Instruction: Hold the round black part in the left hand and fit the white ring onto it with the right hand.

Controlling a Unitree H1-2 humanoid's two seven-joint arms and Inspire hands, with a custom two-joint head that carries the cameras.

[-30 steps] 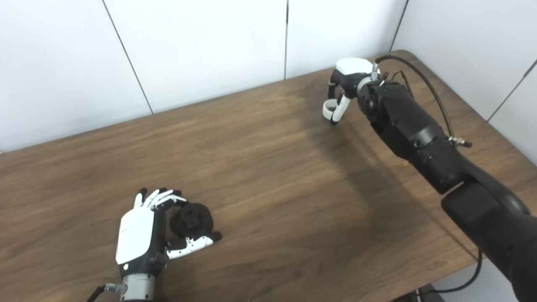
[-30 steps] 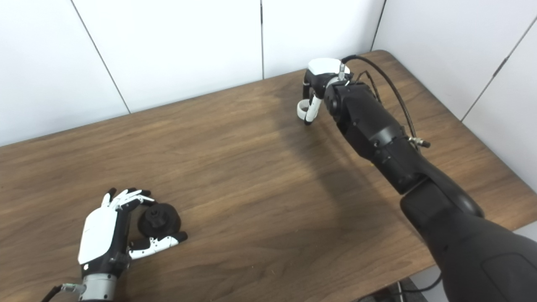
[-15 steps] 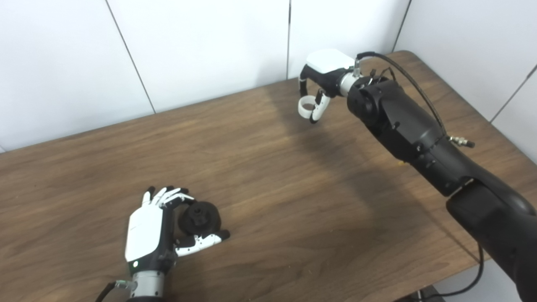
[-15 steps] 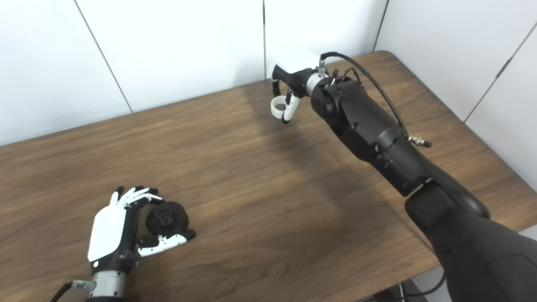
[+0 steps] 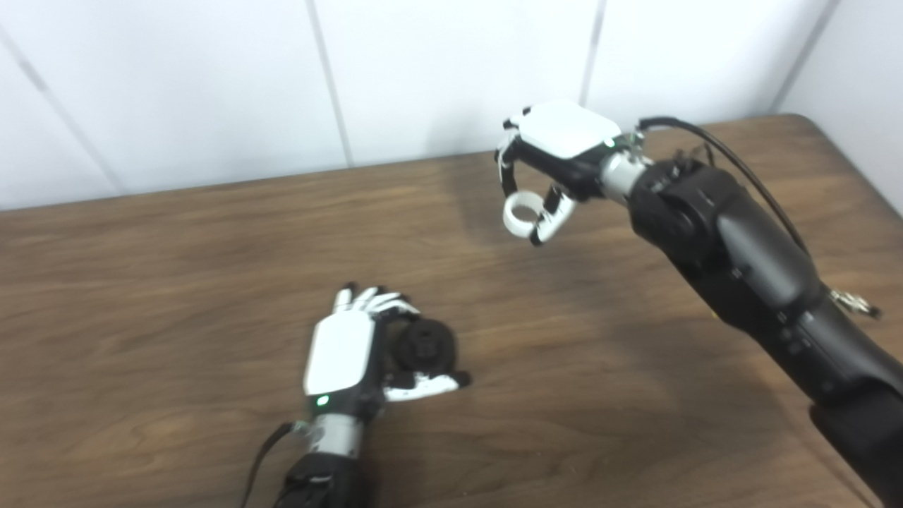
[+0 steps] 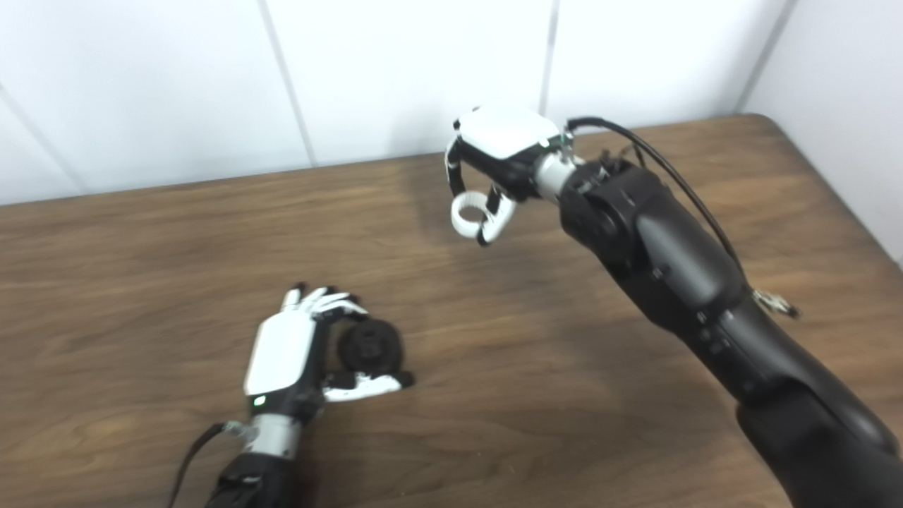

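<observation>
The round black part (image 5: 424, 343) sits in my left hand (image 5: 356, 350), low on the brown table (image 5: 176, 282) near the front middle; the fingers and thumb curl around it. It also shows in the right eye view (image 6: 368, 345). My right hand (image 5: 554, 159) is raised above the far side of the table and pinches the white ring (image 5: 519, 214) between its fingers and thumb. The ring also shows in the right eye view (image 6: 468, 212). The ring is well above and to the right of the black part, clearly apart from it.
White wall panels (image 5: 423, 70) stand right behind the table's far edge. The right arm's black forearm (image 5: 734, 254) and its cable (image 5: 712, 144) stretch over the right side of the table. The table's right corner (image 5: 804, 123) is near the wall.
The camera has swung, shifting the whole picture. My right hand has carried the white ring away from the far right corner, toward the left and nearer the black part. My left hand still holds the part.
</observation>
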